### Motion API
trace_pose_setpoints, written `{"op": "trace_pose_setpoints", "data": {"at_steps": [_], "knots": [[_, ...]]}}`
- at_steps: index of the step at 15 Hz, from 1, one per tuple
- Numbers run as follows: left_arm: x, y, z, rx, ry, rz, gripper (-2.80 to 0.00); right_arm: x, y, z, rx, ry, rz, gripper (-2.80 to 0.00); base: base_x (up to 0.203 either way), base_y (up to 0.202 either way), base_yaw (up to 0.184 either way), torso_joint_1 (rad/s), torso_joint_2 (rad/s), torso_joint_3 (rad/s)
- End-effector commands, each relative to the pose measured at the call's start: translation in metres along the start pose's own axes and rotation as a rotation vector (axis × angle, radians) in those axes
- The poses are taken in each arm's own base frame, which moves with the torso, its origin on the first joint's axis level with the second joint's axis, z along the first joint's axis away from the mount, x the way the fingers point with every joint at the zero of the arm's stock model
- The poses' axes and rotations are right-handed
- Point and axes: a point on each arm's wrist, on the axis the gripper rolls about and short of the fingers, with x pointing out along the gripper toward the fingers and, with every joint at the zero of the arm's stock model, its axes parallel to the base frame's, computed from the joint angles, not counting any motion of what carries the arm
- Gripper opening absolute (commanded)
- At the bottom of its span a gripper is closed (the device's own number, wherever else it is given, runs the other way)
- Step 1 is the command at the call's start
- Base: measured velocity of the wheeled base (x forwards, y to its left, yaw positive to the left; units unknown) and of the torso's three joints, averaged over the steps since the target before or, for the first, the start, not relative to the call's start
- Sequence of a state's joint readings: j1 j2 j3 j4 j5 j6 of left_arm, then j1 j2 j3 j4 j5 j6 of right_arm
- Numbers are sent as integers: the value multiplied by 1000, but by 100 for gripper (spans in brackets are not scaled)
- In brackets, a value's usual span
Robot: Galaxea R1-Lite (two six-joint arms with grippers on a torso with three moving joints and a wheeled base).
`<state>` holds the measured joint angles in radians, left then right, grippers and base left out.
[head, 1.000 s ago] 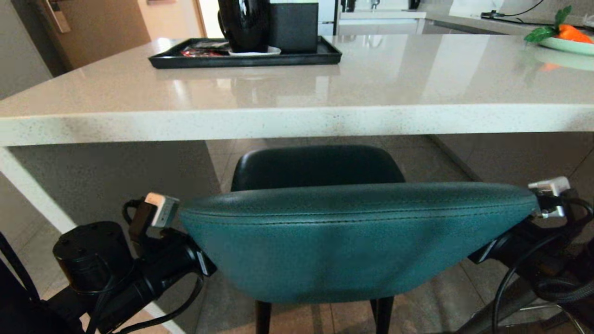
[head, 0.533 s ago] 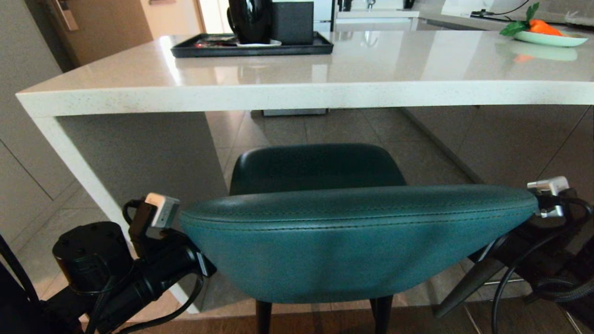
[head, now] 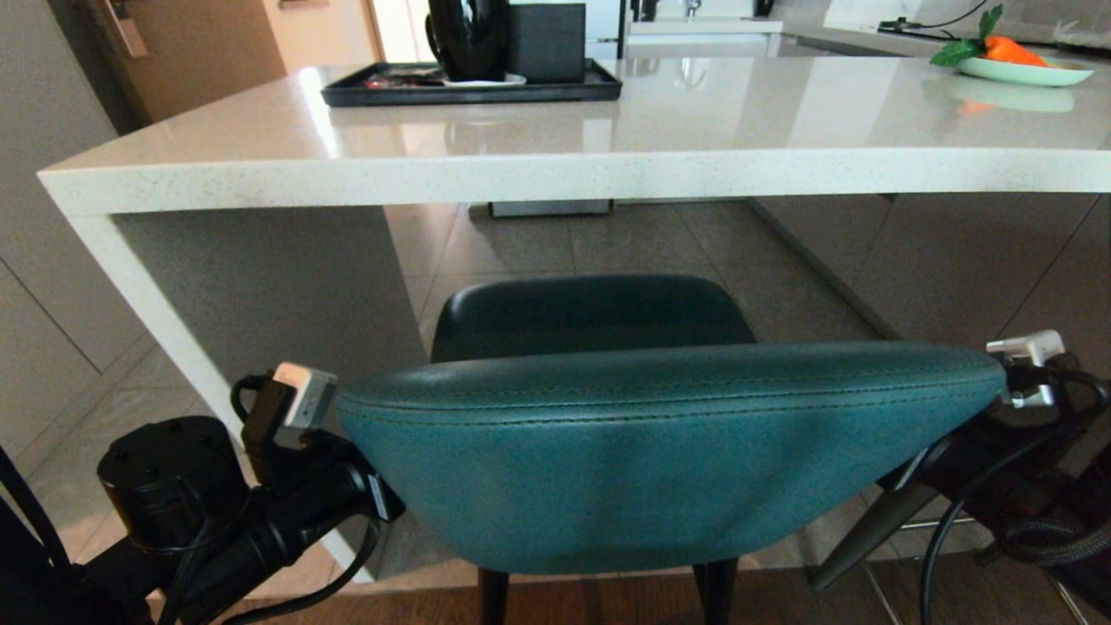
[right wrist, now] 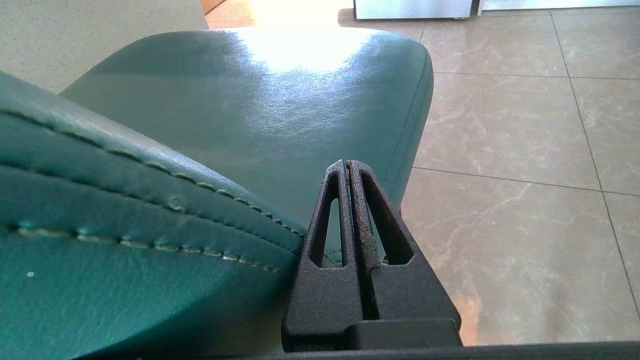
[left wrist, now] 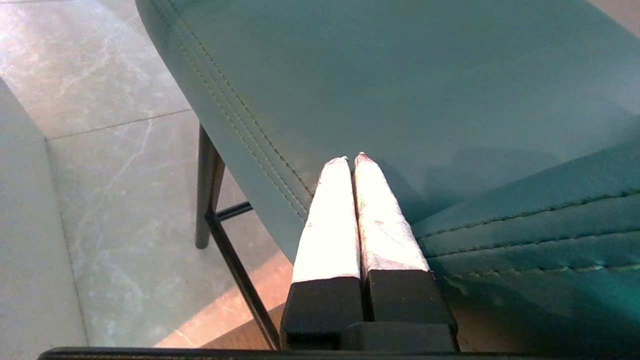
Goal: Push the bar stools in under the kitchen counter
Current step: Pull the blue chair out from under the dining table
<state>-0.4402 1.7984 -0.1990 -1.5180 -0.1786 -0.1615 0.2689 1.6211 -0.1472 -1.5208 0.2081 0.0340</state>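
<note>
My wrist views alone show my left gripper (left wrist: 350, 159) and right gripper (right wrist: 347, 164) pressed closed, empty, flanking the teal padded leather stool (head: 660, 451) before the glossy white stone counter (head: 555, 174).

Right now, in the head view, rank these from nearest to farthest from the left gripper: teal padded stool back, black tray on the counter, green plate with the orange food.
1. The teal padded stool back, right beside the shut left gripper.
2. The black tray, far side of the counter, left.
3. The green plate, far right corner.
</note>
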Motion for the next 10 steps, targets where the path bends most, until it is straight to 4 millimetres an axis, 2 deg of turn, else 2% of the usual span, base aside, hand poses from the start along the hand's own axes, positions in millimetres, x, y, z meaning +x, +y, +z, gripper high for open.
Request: {"op": "trace_pose_setpoints", "data": {"at_steps": [1,3,4,10], "knots": [[-3,-2,3,3,-21,-4,-280,0,0,1,-2,-9,2,-280,0,0,0,0,0,0],[-5,-2,3,4,-22,8,-280,0,1,1,-2,-10,3,-280,-28,0,2,5,2,0],[-6,-3,3,4,-19,7,-280,0,1,1,-2,-10,5,-280,-151,0,-1,17,2,-7],[-5,-3,3,4,-20,6,-280,0,1,2,-3,-15,2,-280,-192,0,-3,4,2,1]]}}
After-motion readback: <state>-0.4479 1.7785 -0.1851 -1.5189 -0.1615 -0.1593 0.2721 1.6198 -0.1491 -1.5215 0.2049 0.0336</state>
